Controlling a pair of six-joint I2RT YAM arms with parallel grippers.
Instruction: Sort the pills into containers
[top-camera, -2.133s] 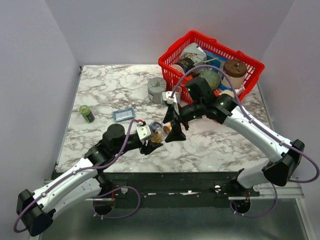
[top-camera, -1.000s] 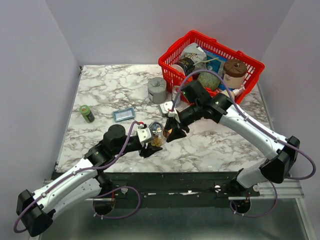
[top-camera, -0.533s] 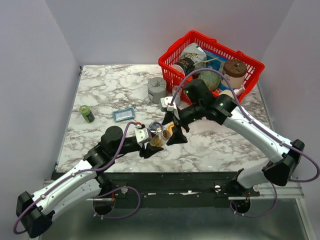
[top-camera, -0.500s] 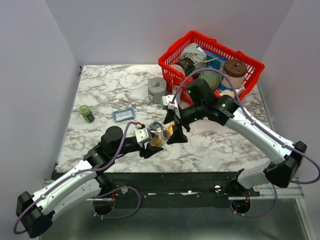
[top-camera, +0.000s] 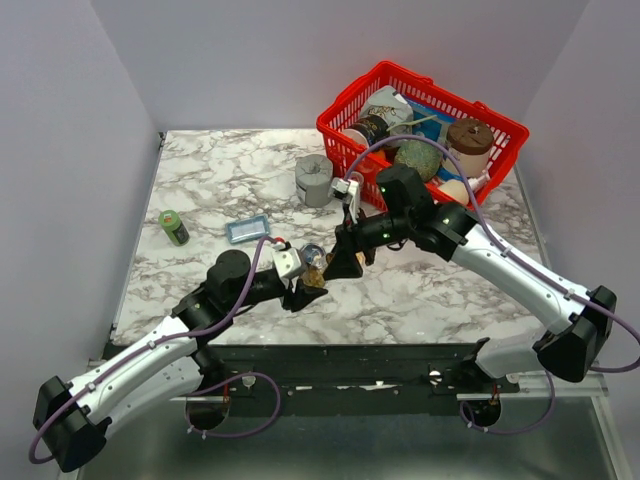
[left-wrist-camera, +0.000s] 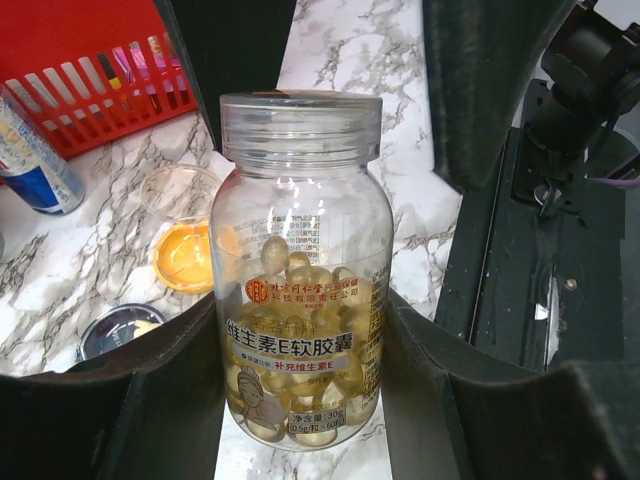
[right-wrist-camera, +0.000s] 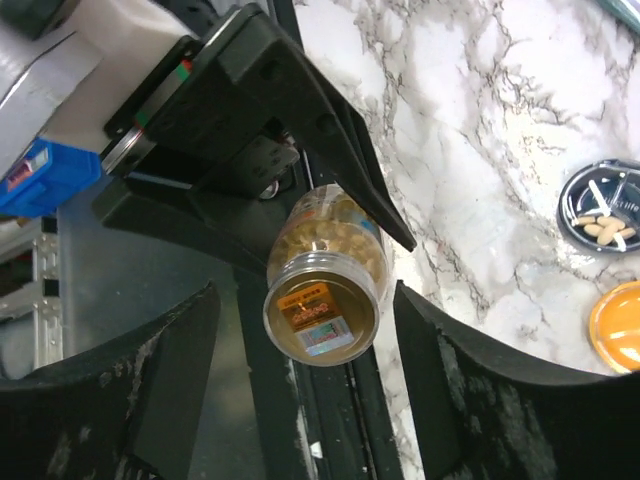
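Observation:
My left gripper (left-wrist-camera: 300, 400) is shut on a clear bottle (left-wrist-camera: 300, 270) full of yellow capsules, holding it by its lower body well above the table. The bottle's clear cap (right-wrist-camera: 320, 320) faces my right gripper (right-wrist-camera: 305, 330), which is open around it with a gap on each side. In the top view the two grippers meet at the bottle (top-camera: 315, 272). The orange dish (left-wrist-camera: 185, 255) and the silvery dish with a dark inside (left-wrist-camera: 120, 330) sit on the marble beyond it. The dark dish (right-wrist-camera: 605, 220) holds a few pale pills (right-wrist-camera: 600, 228). The orange dish (right-wrist-camera: 618, 325) lies next to it.
A red wire basket (top-camera: 330, 130) packed with jars and cans stands at the back right. A grey squat cylinder (top-camera: 313, 180) is left of it. A small blue tray (top-camera: 247, 230) and a green bottle (top-camera: 174, 227) lie at the left. A clear round lid (left-wrist-camera: 180, 190) rests by the dishes.
My right gripper has turned, and its open fingers now stand round the bottle's cap. The left arm has kept the bottle in place, still gripping it.

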